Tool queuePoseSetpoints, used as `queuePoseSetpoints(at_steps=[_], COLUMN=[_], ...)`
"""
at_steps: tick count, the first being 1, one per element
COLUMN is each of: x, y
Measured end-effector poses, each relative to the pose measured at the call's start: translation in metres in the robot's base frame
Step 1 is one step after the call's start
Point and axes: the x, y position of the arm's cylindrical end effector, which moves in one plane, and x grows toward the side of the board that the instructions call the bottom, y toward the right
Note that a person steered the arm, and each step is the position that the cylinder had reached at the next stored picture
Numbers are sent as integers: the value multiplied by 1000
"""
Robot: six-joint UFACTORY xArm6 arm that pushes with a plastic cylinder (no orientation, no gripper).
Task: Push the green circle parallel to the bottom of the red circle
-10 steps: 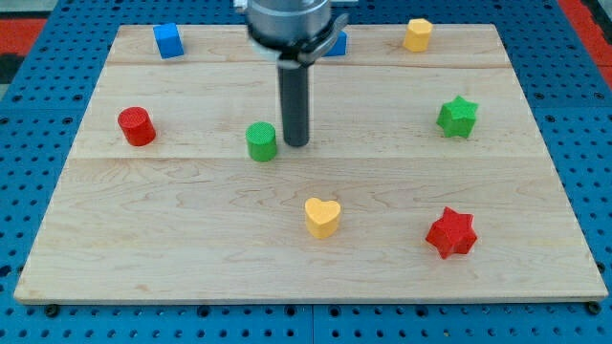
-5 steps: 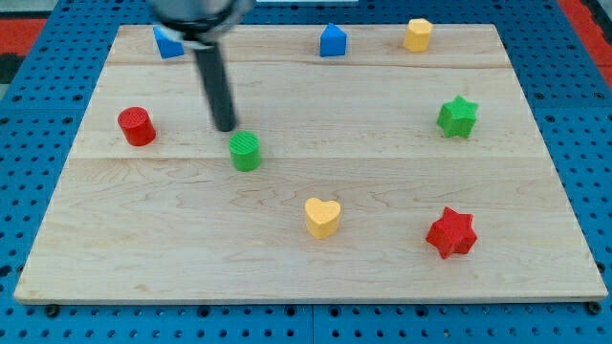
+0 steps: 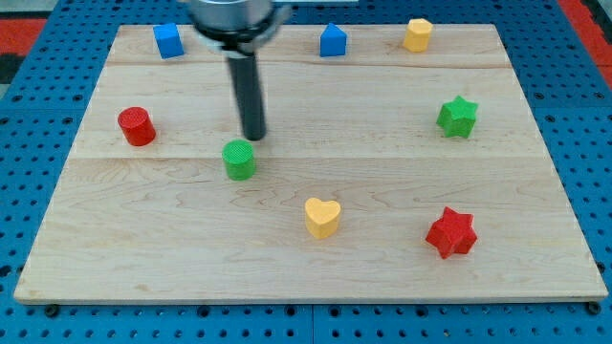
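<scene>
The green circle (image 3: 239, 160) stands on the wooden board, left of its middle. The red circle (image 3: 137, 126) stands at the board's left side, to the left of the green circle and a little higher in the view. My tip (image 3: 253, 138) is just above and slightly to the right of the green circle, close to its upper edge. I cannot tell whether it touches it.
A yellow heart (image 3: 322, 217) lies below and to the right of the green circle. A red star (image 3: 450, 232) is at the lower right and a green star (image 3: 457, 117) at the right. A blue cube (image 3: 168, 40), a blue house-shaped block (image 3: 333, 40) and a yellow block (image 3: 417, 34) line the top edge.
The green circle has slid left and down in the view. My tip moved from its right side to its upper left, then back to just above it.
</scene>
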Motion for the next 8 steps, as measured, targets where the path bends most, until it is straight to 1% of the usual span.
queuePoseSetpoints(at_steps=[1,2,3,5,6,8], x=[4,27,40,33,40,74], y=[12,6,-36,-107,-128,-137])
